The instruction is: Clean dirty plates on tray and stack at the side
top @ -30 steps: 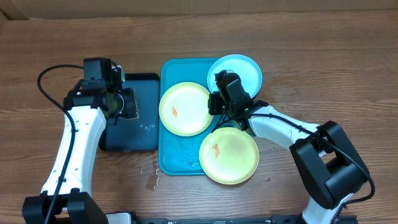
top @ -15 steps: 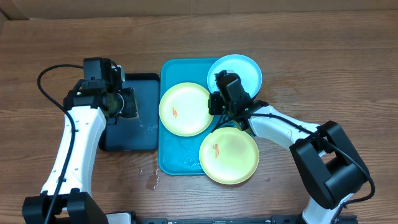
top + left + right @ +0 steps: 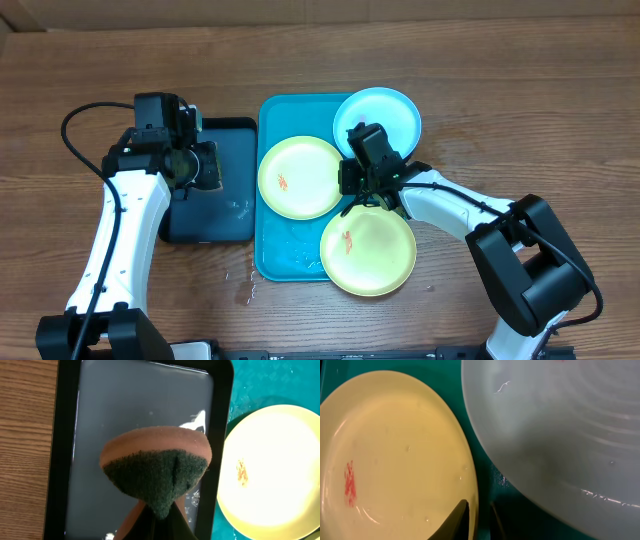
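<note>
Sharing the tray [image 3: 285, 258]: left plate [image 3: 300, 177], rear plate [image 3: 385, 108] poking past the back rim, front plate [image 3: 368, 250] overhanging it. Sitting just left: smaller tray [image 3: 215, 215].

Setting: robotics lab test bench | Rig: left arm [image 3: 125, 215] and right arm [image 3: 450, 207] based at the near edge of one wood-grain table [image 3: 520, 90], loose black cable [image 3: 63, 128] | Props: plastic plates [image 3: 298, 178], turquoise tray [image 3: 272, 262], dark tray [image 3: 215, 225], sponge [image 3: 155, 467] | Backdrop: cardboard [image 3: 150, 12] along the far edge.
</note>
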Tool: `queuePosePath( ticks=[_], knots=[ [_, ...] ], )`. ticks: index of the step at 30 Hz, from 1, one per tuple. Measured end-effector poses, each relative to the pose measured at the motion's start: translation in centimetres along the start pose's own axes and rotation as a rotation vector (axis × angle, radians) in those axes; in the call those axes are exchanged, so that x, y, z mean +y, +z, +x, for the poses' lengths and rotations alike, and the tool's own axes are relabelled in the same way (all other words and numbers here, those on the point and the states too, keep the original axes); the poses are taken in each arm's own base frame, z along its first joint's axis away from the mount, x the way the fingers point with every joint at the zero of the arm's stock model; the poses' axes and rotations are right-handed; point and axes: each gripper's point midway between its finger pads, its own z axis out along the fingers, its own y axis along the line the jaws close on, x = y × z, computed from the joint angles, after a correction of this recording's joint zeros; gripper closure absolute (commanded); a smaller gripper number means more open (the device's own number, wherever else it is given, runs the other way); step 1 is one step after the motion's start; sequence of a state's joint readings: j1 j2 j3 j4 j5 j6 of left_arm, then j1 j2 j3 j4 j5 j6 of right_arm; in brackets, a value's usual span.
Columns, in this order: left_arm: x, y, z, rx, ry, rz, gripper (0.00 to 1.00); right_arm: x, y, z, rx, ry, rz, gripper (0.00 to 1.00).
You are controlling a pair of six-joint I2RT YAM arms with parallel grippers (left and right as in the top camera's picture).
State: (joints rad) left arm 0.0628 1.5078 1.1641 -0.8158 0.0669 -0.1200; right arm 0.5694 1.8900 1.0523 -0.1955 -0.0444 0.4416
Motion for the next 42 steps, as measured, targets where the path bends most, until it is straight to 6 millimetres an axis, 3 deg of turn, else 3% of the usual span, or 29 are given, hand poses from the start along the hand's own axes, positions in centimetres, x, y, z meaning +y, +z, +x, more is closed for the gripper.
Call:
queuePosePath(
  ticks=[1, 13, 21, 26, 28, 33, 42],
  knots=[
    [0.0, 0.0, 0.0, 0.000, 0.000, 0.000, 0.96, 0.0, 0.0, 0.0, 0.000, 0.000, -0.001, 0.96],
    [-0.2, 0.8, -0.2, -0.020, 0.036, 0.005, 0.96, 0.1, 0.0, 0.0, 0.000, 0.036, -0.003, 0.96],
    [-1.4, 6.7, 2.7, 0.114, 0.131, 0.012, 0.96, 0.1, 0.0, 0.0, 0.000, 0.053, -0.003, 0.96],
    [-1.4, 8.9, 3.4, 0.156, 0.151, 0.010, 0.96, 0.1, 0.0, -0.1, -0.003, 0.055, -0.006, 0.96],
    [-1.4, 9.2, 3.4, 0.157, 0.153, 0.011, 0.96, 0.2, 0.0, -0.2, -0.009, 0.055, -0.009, 0.96],
    [-1.3, 9.2, 3.3, 0.152, 0.159, 0.005, 0.79, 0.3, 0.0, -0.4, -0.014, 0.055, -0.012, 0.95],
    [-1.1, 9.1, 3.6, 0.166, 0.165, -0.001, 0.79, 0.3, 0.0, -0.4, -0.015, 0.055, -0.012, 0.95]
  ],
)
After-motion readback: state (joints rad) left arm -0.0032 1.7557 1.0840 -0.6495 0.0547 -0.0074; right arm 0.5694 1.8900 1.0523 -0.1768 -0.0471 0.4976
